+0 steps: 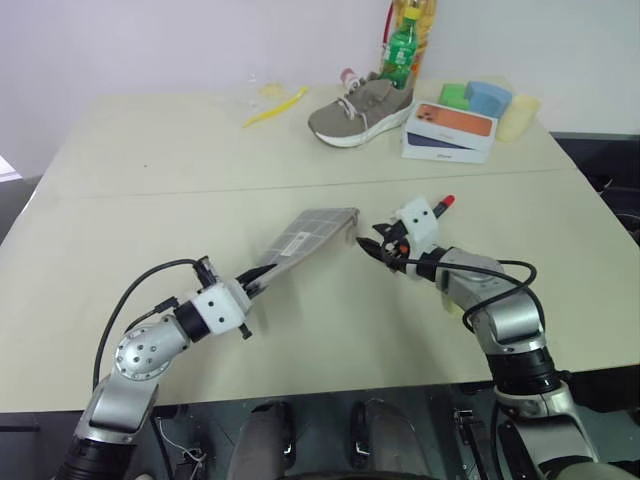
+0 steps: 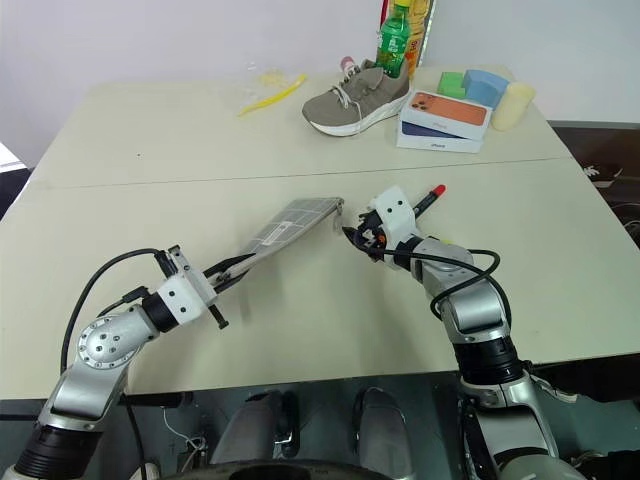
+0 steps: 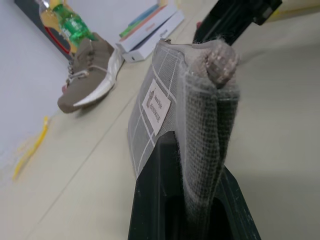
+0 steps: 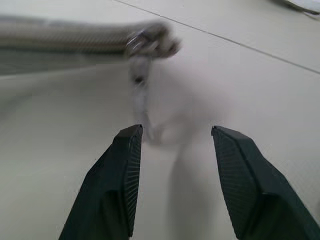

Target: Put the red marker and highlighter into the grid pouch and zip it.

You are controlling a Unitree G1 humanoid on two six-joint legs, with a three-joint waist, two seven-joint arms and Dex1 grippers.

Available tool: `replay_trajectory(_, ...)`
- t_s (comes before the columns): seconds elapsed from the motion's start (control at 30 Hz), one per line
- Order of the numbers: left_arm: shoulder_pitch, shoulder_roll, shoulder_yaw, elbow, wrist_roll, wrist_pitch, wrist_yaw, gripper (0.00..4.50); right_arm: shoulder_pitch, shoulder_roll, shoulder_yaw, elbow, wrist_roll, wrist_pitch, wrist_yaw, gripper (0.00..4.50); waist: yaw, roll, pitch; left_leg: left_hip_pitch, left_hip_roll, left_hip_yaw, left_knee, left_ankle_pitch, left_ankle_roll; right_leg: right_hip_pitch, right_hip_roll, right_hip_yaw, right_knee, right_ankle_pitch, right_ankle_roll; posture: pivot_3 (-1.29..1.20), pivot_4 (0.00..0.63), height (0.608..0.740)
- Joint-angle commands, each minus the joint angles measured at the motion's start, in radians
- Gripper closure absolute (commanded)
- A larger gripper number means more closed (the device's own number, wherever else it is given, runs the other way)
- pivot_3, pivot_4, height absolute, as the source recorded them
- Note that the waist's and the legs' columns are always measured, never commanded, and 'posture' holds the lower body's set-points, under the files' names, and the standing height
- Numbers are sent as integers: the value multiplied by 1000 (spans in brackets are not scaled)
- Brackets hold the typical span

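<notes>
The table [image 1: 120,210] lies mostly bare around both arms, most clutter kept to its far edge. The pouch [image 1: 310,232] hangs mid-table, its near end clamped in the left gripper [image 1: 262,283]. Right gripper [image 4: 175,137] gapes beside its zipper end [image 4: 150,42]; the marker [image 1: 443,205] lies just behind.

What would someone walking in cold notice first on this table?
Probably the grid pouch, held up off the middle of the table by one end in the left hand, with the right hand open just beyond its far end, near the dangling zipper pull. At the back edge, a grey-brown sneaker sits beside a green bottle and a phone box.
</notes>
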Motion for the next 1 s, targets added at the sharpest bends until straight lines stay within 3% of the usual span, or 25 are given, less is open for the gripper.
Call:
replay_trajectory(0.03,-6,4,-3,-32,-21,-19,-6,4500,3,5,10,-68,21,-10,12,2101,0,0,0,0,0,0,0,0,0,0,0,0,0,0,0,0,150,740)
replay_trajectory(0.4,-10,1,-8,-46,-37,-6,-22,4500,-29,62,0,-21,2,-22,-64,2101,2,0,0,0,0,0,0,0,0,0,0,0,0,0,0,0,150,740)
replay_trajectory(0.5,-9,2,-10,-47,-42,-3,-24,4500,-30,74,-12,-22,16,-21,-69,2997,1,0,0,0,0,0,0,0,0,0,0,0,0,0,0,0,150,740)
replay_trajectory(0.6,-10,2,-11,-45,-43,3,-21,4500,-31,73,-15,-28,24,-17,-67,4459,1,0,0,0,0,0,0,0,0,0,0,0,0,0,0,0,150,740)
replay_trajectory(0.87,-33,-1,-22,3,-7,-1,-1,4500,-15,37,10,-91,27,6,-29,4459,1,0,0,0,0,0,0,0,0,0,0,0,0,0,0,0,150,740)
replay_trajectory(1.0,-94,-13,-60,77,68,-21,28,4500,-7,-37,86,-175,-3,13,32,4459,3,0,0,0,0,0,0,0,0,0,0,0,0,0,0,0,150,740)
